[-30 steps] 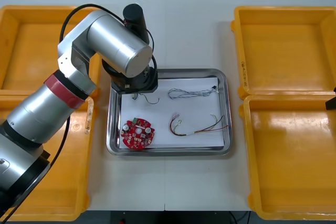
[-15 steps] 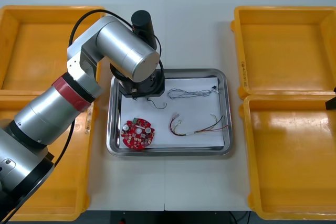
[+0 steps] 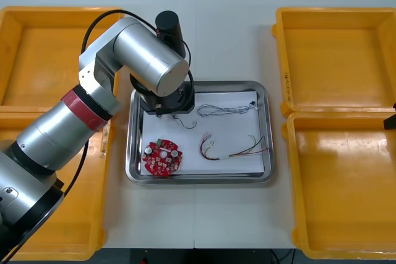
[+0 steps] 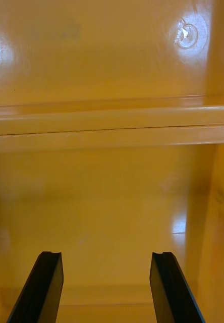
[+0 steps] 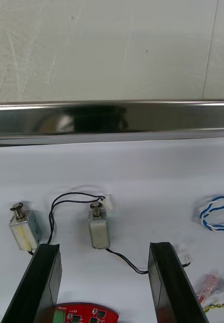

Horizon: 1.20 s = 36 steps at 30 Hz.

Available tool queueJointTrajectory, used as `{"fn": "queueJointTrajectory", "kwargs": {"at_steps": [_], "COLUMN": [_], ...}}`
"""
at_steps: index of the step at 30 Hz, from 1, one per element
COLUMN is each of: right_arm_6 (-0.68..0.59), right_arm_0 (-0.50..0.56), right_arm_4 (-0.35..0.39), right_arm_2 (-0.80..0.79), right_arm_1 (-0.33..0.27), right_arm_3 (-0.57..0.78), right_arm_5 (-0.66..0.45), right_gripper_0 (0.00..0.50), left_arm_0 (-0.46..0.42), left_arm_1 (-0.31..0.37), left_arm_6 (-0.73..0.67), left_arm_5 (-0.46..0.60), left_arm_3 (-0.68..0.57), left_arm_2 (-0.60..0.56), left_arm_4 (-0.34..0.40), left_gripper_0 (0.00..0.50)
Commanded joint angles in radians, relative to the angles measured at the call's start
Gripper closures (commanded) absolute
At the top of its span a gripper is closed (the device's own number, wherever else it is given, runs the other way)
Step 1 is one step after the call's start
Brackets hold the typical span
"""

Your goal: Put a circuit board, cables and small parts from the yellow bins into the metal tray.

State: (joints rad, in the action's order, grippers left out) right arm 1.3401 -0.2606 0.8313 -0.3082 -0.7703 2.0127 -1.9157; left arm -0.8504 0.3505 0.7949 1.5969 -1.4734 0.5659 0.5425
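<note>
Left gripper (image 5: 104,252) hangs spread over the metal tray (image 3: 267,134), two small metal parts (image 5: 98,231) below it. Tray also holds one circuit board (image 3: 162,157), one blue and white cable (image 3: 224,109) and one red and yellow cable (image 3: 232,151). Right gripper (image 4: 107,260) is spread over a yellow bin (image 4: 112,60).

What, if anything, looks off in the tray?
Nothing stands out: red circuit board, blue and white cable, red and yellow cable and two small metal parts lie inside the metal tray; left gripper open over the parts, right gripper open over a yellow bin.

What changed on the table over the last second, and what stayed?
The left gripper slid toward the robot's right over the shiny metal tray, open above small metal parts. The round red circuit board, twisted blue-white cable, red-yellow cable and right gripper stayed put.
</note>
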Motion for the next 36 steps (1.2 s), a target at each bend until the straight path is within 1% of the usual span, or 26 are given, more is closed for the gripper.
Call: {"fn": "queueJointTrajectory", "kwargs": {"at_steps": [1,3,4,6,7,10,11,13,15,18,19,20,22,23,25,28,30,33,35,36], "right_arm_6": [-0.050,-0.050,-0.050,-0.050,-0.050,-0.050,-0.050,-0.050,-0.050,-0.050,-0.050,-0.050,-0.050,-0.050,-0.050,-0.050,-0.050,-0.050,-0.050,-0.050], "right_arm_0": [0.011,0.011,0.011,0.011,0.011,0.011,0.011,0.011,0.011,0.011,0.011,0.011,0.011,0.011,0.011,0.011,0.011,0.011,0.011,0.011], "right_arm_4": [-0.006,-0.006,-0.006,-0.006,-0.006,-0.006,-0.006,-0.006,-0.006,-0.006,-0.006,-0.006,-0.006,-0.006,-0.006,-0.006,-0.006,-0.006,-0.006,-0.006], "right_arm_2": [-0.034,-0.034,-0.034,-0.034,-0.034,-0.034,-0.034,-0.034,-0.034,-0.034,-0.034,-0.034,-0.034,-0.034,-0.034,-0.034,-0.034,-0.034,-0.034,-0.034], "right_arm_1": [0.003,0.003,0.003,0.003,0.003,0.003,0.003,0.003,0.003,0.003,0.003,0.003,0.003,0.003,0.003,0.003,0.003,0.003,0.003,0.003], "right_arm_3": [0.029,0.029,0.029,0.029,0.029,0.029,0.029,0.029,0.029,0.029,0.029,0.029,0.029,0.029,0.029,0.029,0.029,0.029,0.029,0.029], "right_arm_5": [-0.004,-0.004,-0.004,-0.004,-0.004,-0.004,-0.004,-0.004,-0.004,-0.004,-0.004,-0.004,-0.004,-0.004,-0.004,-0.004,-0.004,-0.004,-0.004,-0.004], "right_gripper_0": [0.000,0.000,0.000,0.000,0.000,0.000,0.000,0.000,0.000,0.000,0.000,0.000,0.000,0.000,0.000,0.000,0.000,0.000,0.000,0.000], "left_arm_0": [-0.050,-0.050,-0.050,-0.049,-0.049,-0.047,-0.047,-0.042,-0.036,-0.026,-0.016,-0.013,0.005,0.008,0.033,0.062,0.102,0.143,0.156,0.175], "left_arm_1": [-0.018,-0.015,-0.005,-0.004,0.004,0.015,0.015,0.033,0.045,0.068,0.087,0.091,0.122,0.128,0.163,0.200,0.242,0.282,0.291,0.314], "left_arm_6": [-0.009,-0.003,0.006,0.009,0.017,0.027,0.027,0.038,0.044,0.053,0.061,0.064,0.076,0.079,0.089,0.099,0.136,0.190,0.204,0.231], "left_arm_5": [0.066,0.100,0.138,0.156,0.192,0.244,0.244,0.299,0.323,0.323,0.323,0.323,0.323,0.323,0.323,0.323,0.323,0.323,0.323,0.323], "left_arm_3": [-0.071,-0.096,-0.123,-0.139,-0.165,-0.206,-0.206,-0.255,-0.288,-0.328,-0.357,-0.366,-0.409,-0.420,-0.466,-0.502,-0.536,-0.561,-0.564,-0.568], "left_arm_2": [-0.032,-0.050,-0.072,-0.086,-0.113,-0.158,-0.158,-0.198,-0.222,-0.262,-0.296,-0.307,-0.351,-0.359,-0.396,-0.425,-0.457,-0.491,-0.503,-0.531], "left_arm_4": [0.004,0.007,0.013,0.017,0.025,0.037,0.037,0.054,0.063,0.088,0.112,0.120,0.155,0.160,0.188,0.214,0.235,0.244,0.251,0.266], "left_gripper_0": [0.000,0.000,0.000,0.000,0.000,0.000,0.000,0.000,0.000,0.000,0.000,0.000,0.000,0.000,0.000,0.000,0.000,0.000,0.000,0.000]}}
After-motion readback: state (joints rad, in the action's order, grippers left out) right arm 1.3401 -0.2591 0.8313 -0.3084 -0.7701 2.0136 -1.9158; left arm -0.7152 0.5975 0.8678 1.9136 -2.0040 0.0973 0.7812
